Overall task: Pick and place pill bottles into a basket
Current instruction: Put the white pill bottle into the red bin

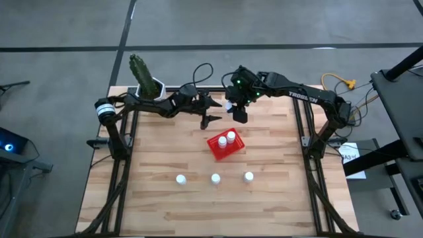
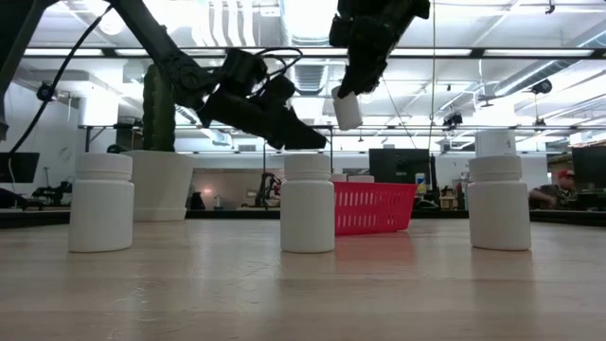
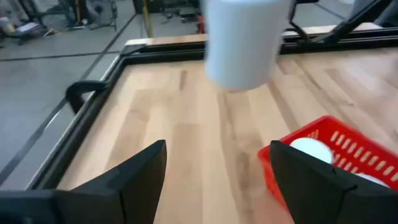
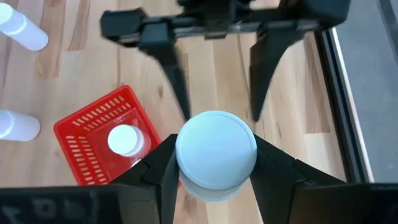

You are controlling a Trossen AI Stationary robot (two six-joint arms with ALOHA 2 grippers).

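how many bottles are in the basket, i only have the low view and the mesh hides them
observer: From above, two bottles stand in the red basket.
operator: which arm has the one in the air
observer: The right end effector has the raised bottle, with one finger on each side just under its cap.
operator: and the left one
observer: The left end effector is open and empty. It points toward the raised bottle, and a corner of the basket is near one finger.
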